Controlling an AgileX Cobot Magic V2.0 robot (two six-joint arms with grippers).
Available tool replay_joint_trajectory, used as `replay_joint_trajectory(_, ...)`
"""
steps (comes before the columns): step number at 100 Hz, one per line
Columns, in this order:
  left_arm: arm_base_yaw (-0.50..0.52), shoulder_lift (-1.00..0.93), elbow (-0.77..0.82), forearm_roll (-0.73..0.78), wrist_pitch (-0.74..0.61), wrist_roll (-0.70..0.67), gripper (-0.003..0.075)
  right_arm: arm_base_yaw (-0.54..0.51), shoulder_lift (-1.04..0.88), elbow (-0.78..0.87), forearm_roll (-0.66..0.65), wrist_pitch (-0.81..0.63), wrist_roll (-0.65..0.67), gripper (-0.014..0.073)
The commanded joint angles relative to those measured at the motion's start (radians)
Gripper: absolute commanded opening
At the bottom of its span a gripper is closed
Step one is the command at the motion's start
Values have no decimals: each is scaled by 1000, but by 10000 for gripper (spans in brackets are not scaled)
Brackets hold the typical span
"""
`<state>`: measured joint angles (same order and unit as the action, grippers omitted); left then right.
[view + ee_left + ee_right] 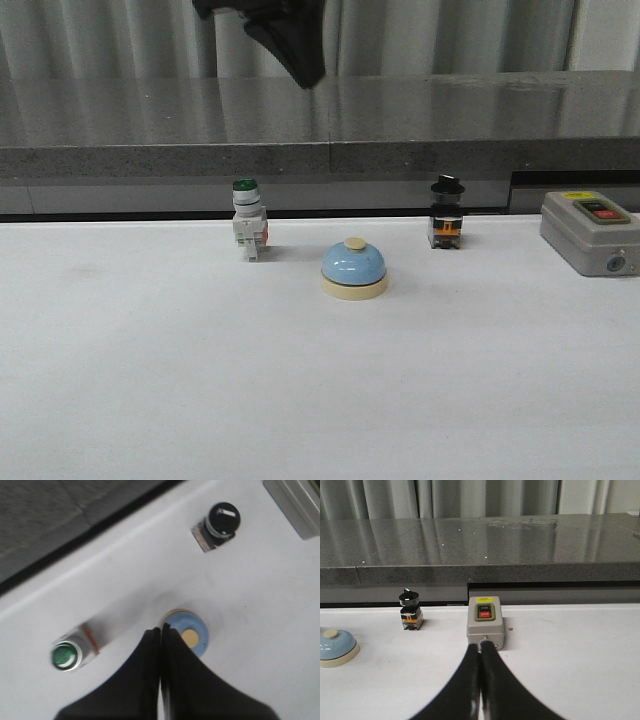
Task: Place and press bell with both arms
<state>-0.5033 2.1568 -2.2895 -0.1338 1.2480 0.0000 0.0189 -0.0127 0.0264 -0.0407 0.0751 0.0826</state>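
Observation:
The light-blue bell (354, 270) with cream base and button stands upright on the white table, mid-table. From above it shows in the left wrist view (188, 636), and at the edge of the right wrist view (335, 647). My left gripper (298, 68) hangs high above the table, above and a little left of the bell; in its wrist view (161, 628) the jaws are shut and empty, tips beside the bell's rim. My right gripper (481, 646) is shut and empty, high over the table in front of the grey box, out of the front view.
A white green-capped push-button switch (248, 220) stands left of the bell. A black knob switch (446, 213) stands behind and right. A grey box with red and green buttons (590, 230) sits at the right edge. A dark stone ledge (320, 120) runs behind the table.

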Motion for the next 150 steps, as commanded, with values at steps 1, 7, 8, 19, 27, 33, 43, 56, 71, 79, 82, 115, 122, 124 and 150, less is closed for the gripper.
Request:
replay_joint_trajectory(1, 39, -112, -34, -3, 26, -11, -20, -4, -11, -15, -14, -87, -8, -60)
replay_joint_trajectory(7, 67, -136, -34, -3, 29, -11, -20, -4, -11, -15, -14, -87, -8, -60)
replay_joint_trajectory(8, 73, -142, -34, -3, 29, -11, -20, -4, -11, -15, -14, -87, -8, -60)
replay_joint_trajectory(19, 120, -189, -34, -3, 29, -11, -20, -4, -11, -15, -14, -87, -8, -60)
replay_joint_trajectory(27, 158, -228, -30, -3, 29, -11, -20, -4, -11, -15, -14, -87, -8, -60)
replay_joint_trajectory(33, 183, -262, -15, -3, 29, -11, -20, -4, -11, -15, -14, -87, -8, -60)
replay_joint_trajectory(43, 232, -337, 40, -3, 29, -11, -20, -4, -11, -15, -14, -87, -8, -60)
replay_joint_trajectory(56, 294, -459, 153, -3, 27, -7, -20, -4, -11, -15, -14, -87, -8, -60)
replay_joint_trajectory(71, 340, -614, 318, -3, -20, 13, -20, -4, -11, -15, -14, -87, -8, -60)
replay_joint_trajectory(79, 344, -708, 423, 0, -55, 15, -20, -4, -11, -15, -14, -87, -8, -60)
replay_joint_trajectory(82, 344, -740, 461, 1, -76, 15, -20, -4, -11, -15, -14, -87, -8, -60)
replay_joint_trajectory(115, 344, -1079, 899, 74, -312, -41, -20, -4, -11, -15, -14, -87, -8, -60)
replay_joint_trajectory(122, 344, -1144, 988, 81, -348, -50, -20, -4, -11, -15, -14, -87, -8, -60)
replay_joint_trajectory(124, 344, -1164, 1015, 87, -358, -56, -20, -4, -11, -15, -14, -87, -8, -60)
replay_joint_trajectory(150, 344, -1406, 1338, 80, -510, -57, -20, -4, -11, -15, -14, -87, -8, -60)
